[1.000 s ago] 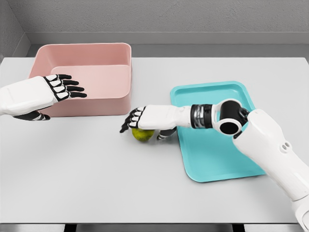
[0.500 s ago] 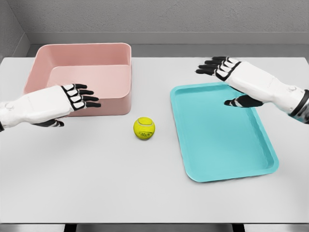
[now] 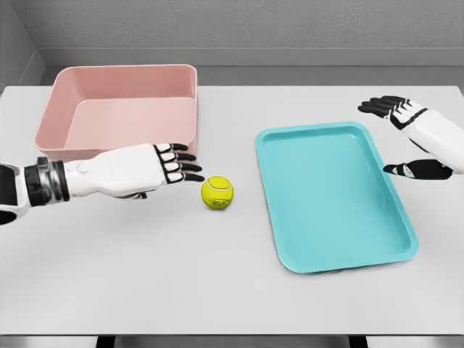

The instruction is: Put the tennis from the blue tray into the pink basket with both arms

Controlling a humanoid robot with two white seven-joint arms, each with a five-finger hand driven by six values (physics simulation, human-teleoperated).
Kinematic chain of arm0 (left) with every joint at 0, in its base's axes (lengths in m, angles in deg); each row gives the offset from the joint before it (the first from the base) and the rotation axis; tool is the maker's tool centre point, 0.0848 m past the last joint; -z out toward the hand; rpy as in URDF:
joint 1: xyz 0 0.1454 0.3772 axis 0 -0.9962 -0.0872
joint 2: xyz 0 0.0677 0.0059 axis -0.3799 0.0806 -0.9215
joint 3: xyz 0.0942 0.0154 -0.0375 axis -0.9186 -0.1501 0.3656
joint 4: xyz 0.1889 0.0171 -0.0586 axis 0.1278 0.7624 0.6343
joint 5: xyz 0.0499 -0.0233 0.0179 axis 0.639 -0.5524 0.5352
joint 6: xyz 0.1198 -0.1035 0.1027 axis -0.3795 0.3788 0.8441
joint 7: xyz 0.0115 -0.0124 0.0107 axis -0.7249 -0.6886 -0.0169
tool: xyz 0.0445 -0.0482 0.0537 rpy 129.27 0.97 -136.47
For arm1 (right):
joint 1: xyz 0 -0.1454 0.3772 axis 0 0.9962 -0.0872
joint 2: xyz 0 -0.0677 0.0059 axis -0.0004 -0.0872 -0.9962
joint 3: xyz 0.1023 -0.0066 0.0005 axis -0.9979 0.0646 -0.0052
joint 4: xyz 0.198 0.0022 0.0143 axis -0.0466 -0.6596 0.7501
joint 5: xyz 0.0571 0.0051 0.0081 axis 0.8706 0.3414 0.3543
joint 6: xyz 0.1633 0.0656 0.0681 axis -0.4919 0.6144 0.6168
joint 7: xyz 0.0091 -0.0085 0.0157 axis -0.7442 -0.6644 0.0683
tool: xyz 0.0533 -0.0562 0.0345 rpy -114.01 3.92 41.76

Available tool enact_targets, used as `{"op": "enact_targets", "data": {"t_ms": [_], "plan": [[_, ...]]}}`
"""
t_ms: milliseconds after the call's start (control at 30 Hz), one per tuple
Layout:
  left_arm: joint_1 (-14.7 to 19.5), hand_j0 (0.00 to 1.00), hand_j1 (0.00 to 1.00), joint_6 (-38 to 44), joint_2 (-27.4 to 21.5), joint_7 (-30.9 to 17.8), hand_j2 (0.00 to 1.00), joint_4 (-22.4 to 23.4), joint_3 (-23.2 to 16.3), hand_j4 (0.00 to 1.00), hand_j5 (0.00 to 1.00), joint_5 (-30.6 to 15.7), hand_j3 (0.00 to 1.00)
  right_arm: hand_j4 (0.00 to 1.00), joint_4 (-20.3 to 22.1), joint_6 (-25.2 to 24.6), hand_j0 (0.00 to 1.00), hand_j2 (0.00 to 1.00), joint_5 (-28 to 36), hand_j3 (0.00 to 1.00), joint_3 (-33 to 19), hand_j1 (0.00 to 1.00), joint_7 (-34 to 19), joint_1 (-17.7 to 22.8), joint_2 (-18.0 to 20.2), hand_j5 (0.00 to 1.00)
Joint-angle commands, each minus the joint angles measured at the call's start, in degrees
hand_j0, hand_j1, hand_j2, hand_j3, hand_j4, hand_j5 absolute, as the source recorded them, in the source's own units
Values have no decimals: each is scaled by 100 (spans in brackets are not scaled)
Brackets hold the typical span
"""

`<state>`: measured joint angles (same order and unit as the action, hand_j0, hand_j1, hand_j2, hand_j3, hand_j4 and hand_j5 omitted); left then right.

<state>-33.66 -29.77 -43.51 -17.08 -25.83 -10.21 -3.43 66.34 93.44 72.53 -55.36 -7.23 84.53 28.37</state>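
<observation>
Tennis ball resting on the bare table, out of the blue tray, between the tray's left edge and the pink basket, just off the basket's near right corner; yellow-green, upright with dark print facing the camera. Left hand reaching in from the table's left edge, palm down, fingers stretched flat and relaxed, holding nothing, tips just beside the ball but apart from it. Right hand raised beyond the tray's far right corner, near the table's right edge, fingers spread loose, thumb hanging down, gripping nothing. Basket set at the far left corner of the table; tray lying right of centre, slightly skewed.
</observation>
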Motion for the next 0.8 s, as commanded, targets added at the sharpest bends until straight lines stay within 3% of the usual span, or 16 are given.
{"op": "enact_targets", "data": {"t_ms": [0,67,167,300,467,567,767], "plan": [[52,100,100,4,210,-6,100,40,-317,100,100,7,100,100,-99,-17,100,100,55,100,-12,100,3,0,-79,100],[308,100,100,4,290,-6,100,101,-642,100,100,25,100,100,-107,-17,100,100,55,100,-12,100,3,0,-79,100],[440,100,100,4,536,-15,100,110,-774,100,100,42,100,100,-116,-17,100,100,47,100,-12,100,3,0,-79,100],[695,100,100,4,782,-85,100,444,-1056,100,100,25,100,100,-99,-17,100,100,55,100,-12,100,3,0,-79,100],[818,100,100,4,1028,-85,100,760,-1082,100,100,16,100,100,-99,-17,100,100,55,100,-12,100,3,0,-79,100],[1011,100,100,4,1230,-85,100,1068,-1311,100,100,7,100,100,-99,-17,100,100,55,100,-12,100,3,0,-79,100],[1037,100,100,4,1274,-85,100,1218,-1363,100,100,-19,100,100,-99,-17,100,100,55,100,-12,100,3,0,-79,100]]}}
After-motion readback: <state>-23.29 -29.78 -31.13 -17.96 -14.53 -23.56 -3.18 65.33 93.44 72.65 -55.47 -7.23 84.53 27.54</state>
